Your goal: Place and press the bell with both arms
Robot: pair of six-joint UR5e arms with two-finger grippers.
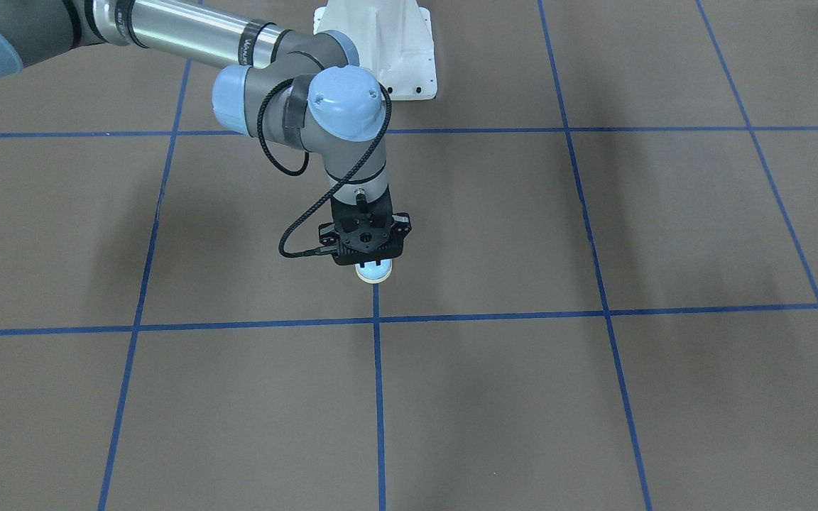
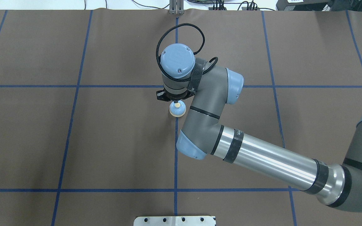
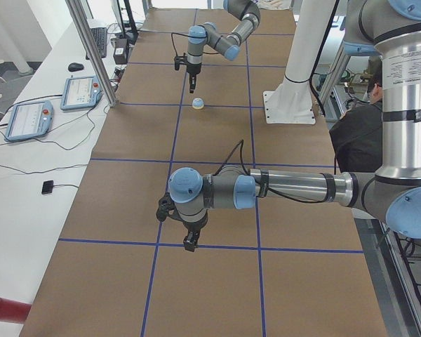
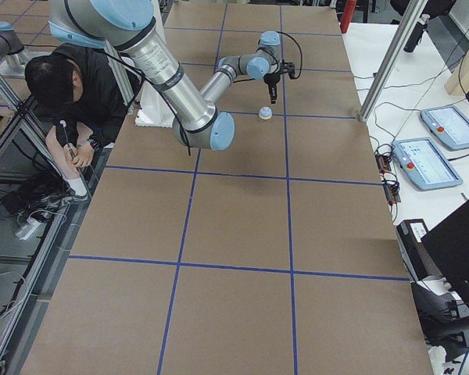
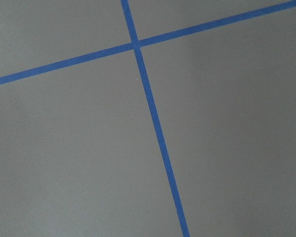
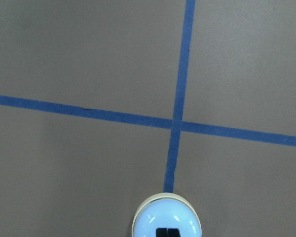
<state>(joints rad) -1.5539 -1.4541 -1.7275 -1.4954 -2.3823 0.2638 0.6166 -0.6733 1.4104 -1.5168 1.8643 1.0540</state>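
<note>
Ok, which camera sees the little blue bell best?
The overhead exterior view: the bell shows whole, with its blue dome, cream button and rim. In the front-facing view the right pincer hides the top of it. Both side views show it tiny. The right wrist view cuts it off; the left wrist view misses it.

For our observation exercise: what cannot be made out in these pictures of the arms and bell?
Right wrist view: the bottom edge cuts off part of the small light-blue dome-shaped bell and all but the tips of the right black claw.
Front-facing view: that claw's body hides the bell's top.
Left black claw: seen only in the left side view, too small to judge open or shut.
</note>
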